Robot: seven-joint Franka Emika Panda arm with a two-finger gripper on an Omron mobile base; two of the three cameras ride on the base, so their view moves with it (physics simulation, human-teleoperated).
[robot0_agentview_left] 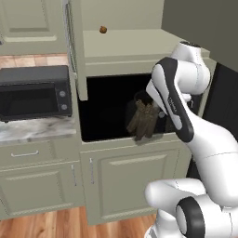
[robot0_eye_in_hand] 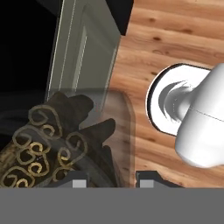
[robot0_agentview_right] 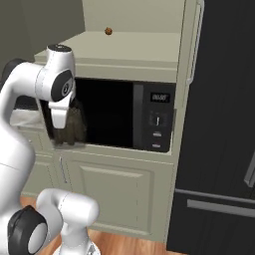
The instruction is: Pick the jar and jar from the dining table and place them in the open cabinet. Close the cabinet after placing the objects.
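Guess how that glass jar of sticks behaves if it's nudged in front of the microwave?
The jar is tall, leaning and held in front of the microwave, so probably tips outward. Smooth glass likely slips in the pincer. Loose sticks may shift its balance.

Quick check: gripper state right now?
Gripper: shut on a jar of brown sticks, in front of the microwave, below the open cabinet.

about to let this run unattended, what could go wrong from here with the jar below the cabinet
The jar sits tilted in the gripper in front of the microwave, so a release here might tip it out onto the floor. The open door hangs close beside the arm; a wide swing back could clip it.
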